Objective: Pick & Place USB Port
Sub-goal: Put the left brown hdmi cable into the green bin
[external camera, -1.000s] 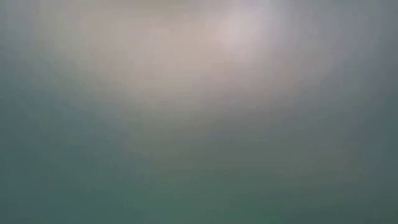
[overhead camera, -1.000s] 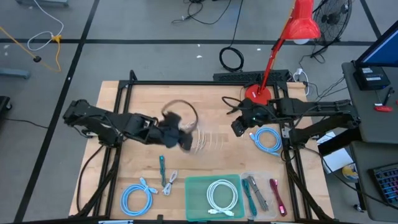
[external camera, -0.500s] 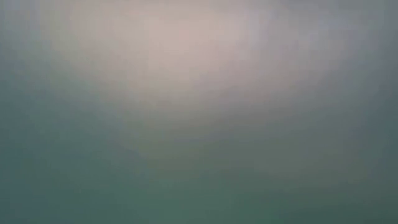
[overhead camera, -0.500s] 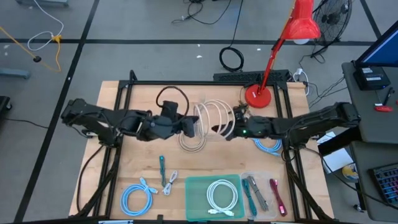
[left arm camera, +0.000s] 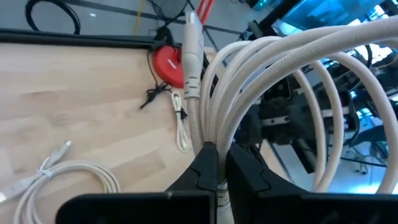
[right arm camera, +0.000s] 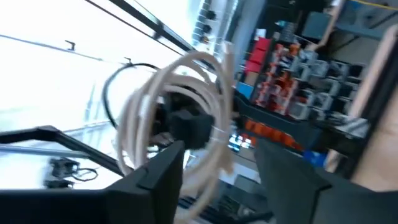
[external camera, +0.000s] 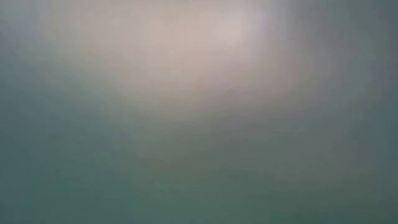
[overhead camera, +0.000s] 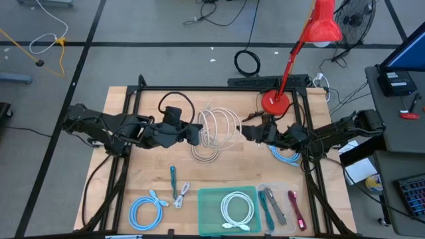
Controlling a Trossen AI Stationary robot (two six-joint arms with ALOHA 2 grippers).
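A coil of white USB cable [overhead camera: 216, 125] hangs above the middle of the wooden table, with my left gripper [overhead camera: 194, 134] shut on its left side. One connector end [left arm camera: 192, 38] sticks up out of the coil. My right gripper [overhead camera: 246, 133] stands open just right of the coil, its fingers [right arm camera: 163, 169] pointing at the loops [right arm camera: 180, 102]; I cannot tell whether they touch. Another loop of white cable [overhead camera: 205, 154] lies on the table below; I cannot tell if it belongs to the coil. The low view shows only blur. My left gripper pinches several strands of the coil together [left arm camera: 210, 127] between its two fingers, on the coil's side toward the table's left edge. The fingers come nearly level from the left. The loops stand upright beyond them, lifted off the table.
A green tray [overhead camera: 207, 199] at the near edge holds another white coil. Blue cables lie at the near left [overhead camera: 146, 211] and under my right arm [overhead camera: 287, 153]. A red lamp's base [overhead camera: 274, 101] stands at the far right. A clear tray of small tools [overhead camera: 282, 207] sits near right.
My left gripper has risen and drawn toward the far edge with the coil, which has come up off the table. My right arm has swung from pointing down near the lamp base to pointing toward the coil, reaching left to it and then easing back a little.
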